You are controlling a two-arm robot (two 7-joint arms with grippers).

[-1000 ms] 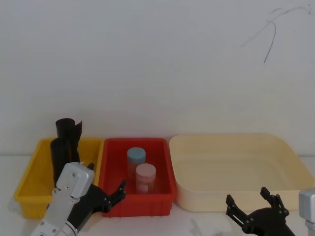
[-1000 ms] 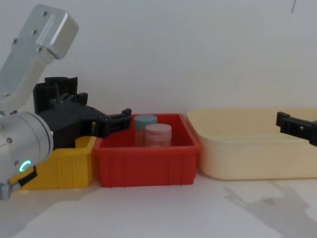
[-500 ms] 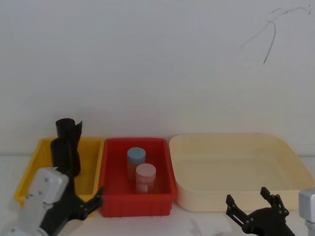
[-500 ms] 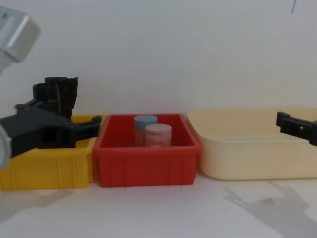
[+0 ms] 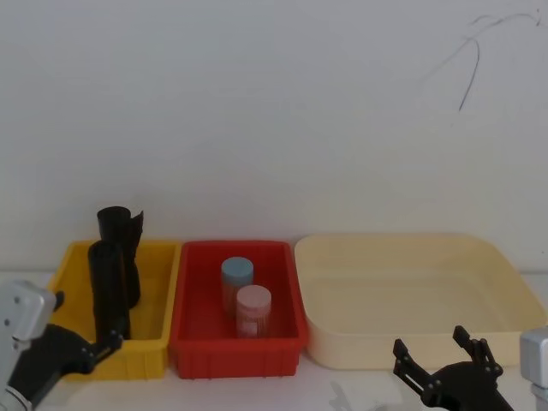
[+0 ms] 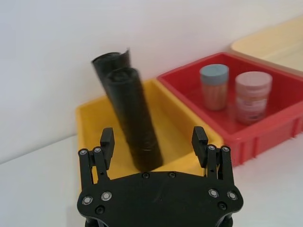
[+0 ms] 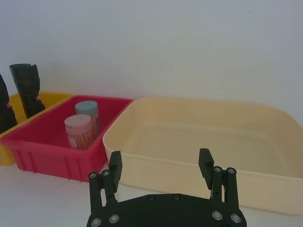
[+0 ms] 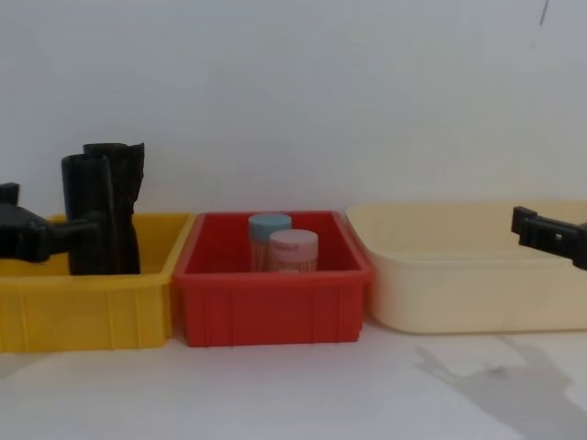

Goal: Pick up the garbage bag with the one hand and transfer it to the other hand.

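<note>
Altogether two rolls (image 5: 110, 291) (image 5: 121, 226), two jars (image 5: 237, 276) (image 5: 253, 308), three bins (image 5: 144, 360) (image 5: 235, 360) (image 5: 360, 351).

Black garbage bag (image 5: 110, 289) stands upright in yellow bin (image 5: 142, 361).

On the white counter (image 8: 293, 394) three containers stand in a row along the far wall: a yellow rectangular plastic bin (image 8: 92, 316) at the left, a red rectangular plastic bin (image 8: 271, 316) just beside it in the middle, and a wide cream plastic tub (image 8: 468, 298) at the right. In the yellow bin stands the thick black cylindrical garbage bag roll (image 5: 110, 287), with a slimmer ragged-topped black roll (image 5: 120, 224) just behind it. In the red bin a blue-lidded jar (image 5: 237, 278) stands far and a pink-lidded jar (image 5: 253, 310) near. The left gripper (image 6: 153, 139) sits near-left before the yellow bin, the right gripper (image 7: 160, 158) near-right before the tub.
</note>
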